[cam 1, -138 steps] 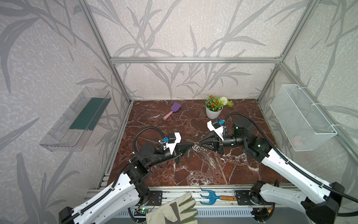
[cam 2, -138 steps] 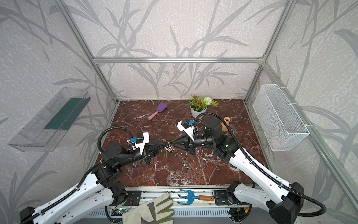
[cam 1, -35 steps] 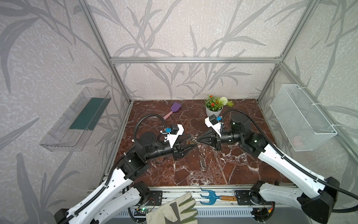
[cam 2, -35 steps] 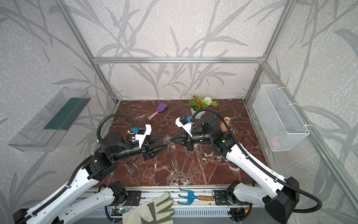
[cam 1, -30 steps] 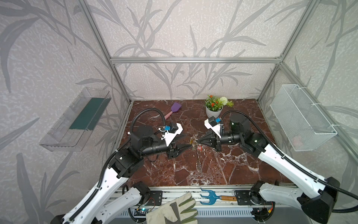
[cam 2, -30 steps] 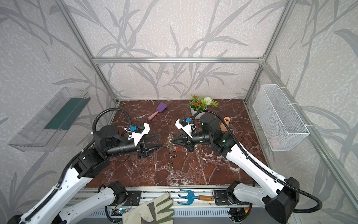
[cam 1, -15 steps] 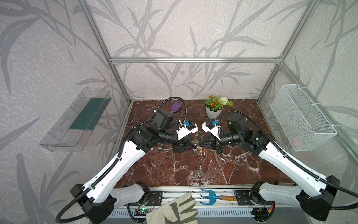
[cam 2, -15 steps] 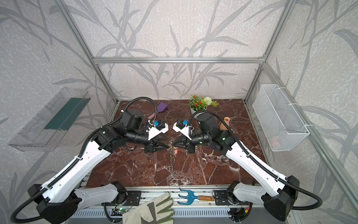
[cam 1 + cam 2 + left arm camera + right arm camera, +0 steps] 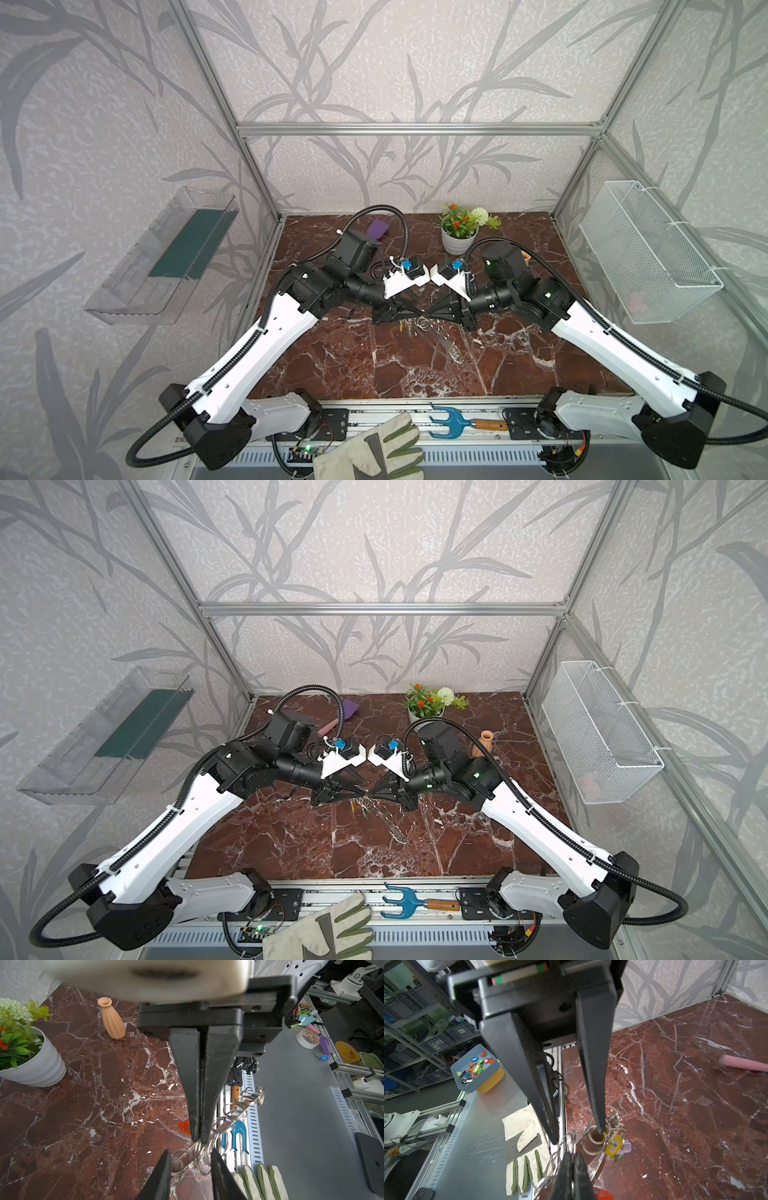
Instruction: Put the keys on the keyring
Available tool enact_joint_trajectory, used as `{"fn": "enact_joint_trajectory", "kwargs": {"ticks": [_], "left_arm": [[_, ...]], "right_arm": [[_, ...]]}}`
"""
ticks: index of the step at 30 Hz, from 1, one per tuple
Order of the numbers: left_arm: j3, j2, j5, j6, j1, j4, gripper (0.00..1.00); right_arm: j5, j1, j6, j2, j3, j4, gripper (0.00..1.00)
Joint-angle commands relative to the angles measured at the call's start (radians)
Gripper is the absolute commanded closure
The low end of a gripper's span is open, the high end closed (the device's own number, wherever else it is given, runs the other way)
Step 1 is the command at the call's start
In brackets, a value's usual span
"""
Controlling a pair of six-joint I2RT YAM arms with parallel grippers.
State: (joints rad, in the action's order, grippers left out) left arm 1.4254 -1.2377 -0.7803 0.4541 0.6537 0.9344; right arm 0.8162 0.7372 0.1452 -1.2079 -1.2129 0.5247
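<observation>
Now, the right pincer (image 9: 199, 1138) is pressed together on one silver loop of the keyring (image 9: 242, 1105), holding it above the tabletop (image 9: 83, 1105). The left pincer (image 9: 191, 1151) faces it tip to tip with its jaws spread, one on either side of the bunched loops. In the right wrist view one left fingertip (image 9: 599, 1124) pokes at or into the loop that carries the yellow key (image 9: 612, 1146), with lilac and green keys hanging just beside it. A red key (image 9: 601, 1193) shows close to the right pincer; whether it hangs or lies on the tabletop I cannot tell. The step in hand looks like taking hold of a key's loop so it can be worked onto the keyring. To do that well, I would close the left jaws slowly and only on the one loop meant, since several overlap here and a pinch on two would tangle them. The right grip should be firm without twisting, because the band looks bendy and its free end trails toward the front in both top views. Moves should be small: the two pincers nearly touch, and a bump could knock the loop loose. The plant pot (image 9: 457, 243), vase (image 9: 484, 742) and glove (image 9: 374, 453) sit well apart and pose no hindrance.
</observation>
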Motion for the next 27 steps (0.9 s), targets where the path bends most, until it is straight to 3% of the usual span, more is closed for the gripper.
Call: {"fn": "enact_joint_trajectory", "kwargs": {"ticks": [1, 10, 15, 27], "left_arm": [[0.032, -0.005, -0.023, 0.041, 0.009, 0.027, 0.73], [0.025, -0.014, -0.006, 0.041, 0.023, 0.043, 0.91], [0.015, -0.012, 0.001, 0.045, 0.028, 0.049, 0.92], [-0.019, -0.003, 0.000, 0.046, 0.031, 0.040, 0.65]], "right_arm": [[0.034, 0.008, 0.010, 0.005, -0.042, -0.007, 1.00], [0.036, 0.008, 0.011, 0.009, -0.047, -0.006, 1.00], [0.033, 0.009, 0.012, 0.009, -0.046, -0.006, 1.00], [0.036, 0.008, 0.011, 0.011, -0.043, -0.015, 1.00]]}}
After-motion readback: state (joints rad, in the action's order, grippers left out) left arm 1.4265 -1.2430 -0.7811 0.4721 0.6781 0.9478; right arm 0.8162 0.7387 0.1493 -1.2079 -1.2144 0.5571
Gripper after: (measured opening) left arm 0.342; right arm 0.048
